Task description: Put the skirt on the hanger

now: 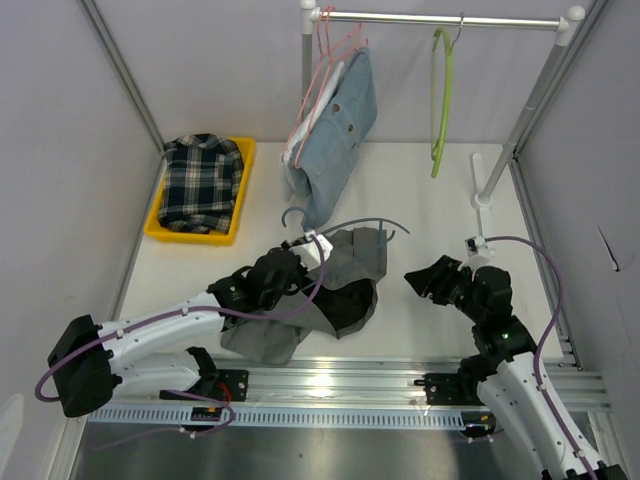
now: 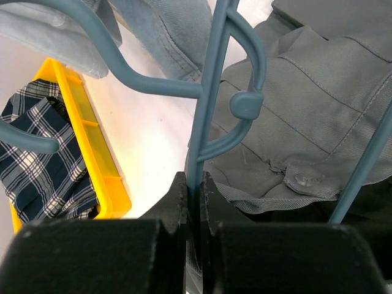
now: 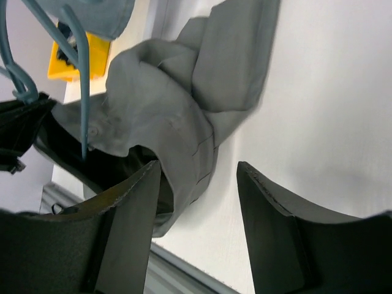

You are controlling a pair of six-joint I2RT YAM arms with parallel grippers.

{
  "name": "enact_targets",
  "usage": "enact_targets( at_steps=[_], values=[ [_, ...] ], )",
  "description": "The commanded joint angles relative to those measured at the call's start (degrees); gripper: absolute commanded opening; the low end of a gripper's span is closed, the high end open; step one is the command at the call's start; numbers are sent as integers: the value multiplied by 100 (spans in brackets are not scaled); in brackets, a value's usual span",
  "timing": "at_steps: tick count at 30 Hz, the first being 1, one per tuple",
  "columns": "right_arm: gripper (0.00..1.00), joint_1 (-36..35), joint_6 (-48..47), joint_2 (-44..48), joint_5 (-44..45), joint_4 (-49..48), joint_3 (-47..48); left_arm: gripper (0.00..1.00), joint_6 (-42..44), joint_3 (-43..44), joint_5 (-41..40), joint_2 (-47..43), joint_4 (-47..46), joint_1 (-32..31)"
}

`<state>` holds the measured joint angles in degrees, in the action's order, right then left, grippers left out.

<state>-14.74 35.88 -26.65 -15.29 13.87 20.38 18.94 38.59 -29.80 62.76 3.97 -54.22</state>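
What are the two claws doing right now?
Left gripper: shut on the hanger.
Right gripper: open, holding nothing.

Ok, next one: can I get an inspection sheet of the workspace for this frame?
Surface: white table.
Job's things: grey skirt crumpled front centre; blue-grey hanger over its waistband, skirt not yet hung.
Clutter: yellow tray holding plaid shirt, back left.
Grippers: left pincer shut on hanger; right pincer open, empty, beside skirt.
Cables: purple cables along both arms.
Surroundings: rail with pink hangers, denim garment, green hanger; white walls.
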Motion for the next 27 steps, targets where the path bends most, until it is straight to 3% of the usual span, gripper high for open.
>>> enact_targets(
  at_steps=[1,6,10,13,16,18,24,27],
  values=[
    [57,-107,-334,-425,-842,-518,431,0,-39,70,-61,-159,-283,16],
    [51,-932,-819,-1034,-625,-543,494,0,-66,157,-43,-142,-256,8],
    [52,-2099,-872,-1412,129,-894,432,0,-66,202,-70,-141,-168,-1],
    [51,-2567,-960,-1983,701,-1051,449,0,-57,202,-43,-194,-151,-1],
    [49,-2648,-881,-2387,1027,-1386,309,0,-48,219,-70,-238,-81,-10],
    [40,-2543,-854,-2642,1239,-1606,282,0,-48,219,-96,-264,-45,-19],
    [38,-2226,-854,-2898,1169,-2160,194,0,-66,228,-131,-326,87,-28],
    [31,-2191,-872,-3021,1186,-2257,238,0,-83,219,-149,-352,122,-45]
  ],
)
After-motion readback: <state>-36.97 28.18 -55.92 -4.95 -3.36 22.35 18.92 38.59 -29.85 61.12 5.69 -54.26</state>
